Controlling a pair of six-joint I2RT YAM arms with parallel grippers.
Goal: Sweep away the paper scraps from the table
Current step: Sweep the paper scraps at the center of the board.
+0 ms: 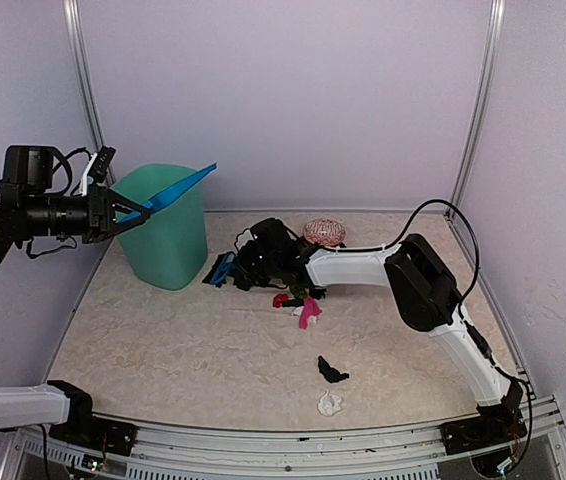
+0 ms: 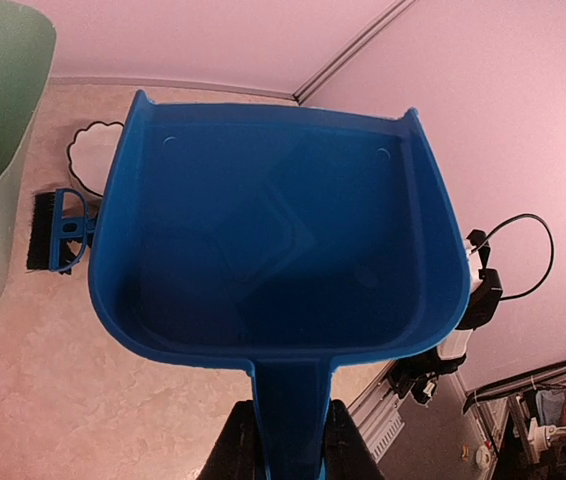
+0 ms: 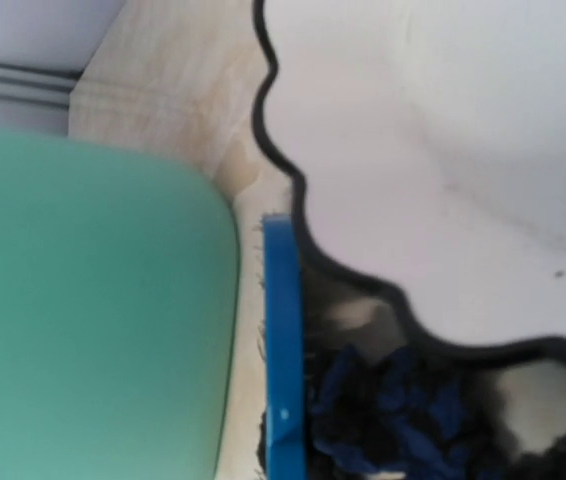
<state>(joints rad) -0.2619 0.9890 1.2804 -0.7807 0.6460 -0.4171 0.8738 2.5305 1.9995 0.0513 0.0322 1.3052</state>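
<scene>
Left gripper [image 2: 288, 445]: clamped shut on the handle of the blue dustpan [image 2: 283, 250], which hangs tilted above the green bin [image 1: 168, 235].
Paper scraps [image 1: 309, 312]: pink and red ones mid-table, near the right forearm; one black and one white lie apart, nearer the front rail [image 1: 293, 440].
Table [image 1: 163, 350]: beige, speckled.
Right gripper [image 1: 255, 262]: jaws closed, low, just beside the blue hand brush [image 1: 221, 268]; whether it grips the brush cannot be told.
Scalloped bowl [image 1: 324, 232]: near the right gripper, on the far side.

Place: a robot test cell in a lab.
Walls: plain pale panels [image 1: 283, 100] and metal posts [image 1: 478, 100], upper frame.
Bench: marbled table [image 1: 163, 350] with metal rail [image 1: 293, 440], lower frame.
Wiring: loose cables [image 1: 431, 204], right.
</scene>
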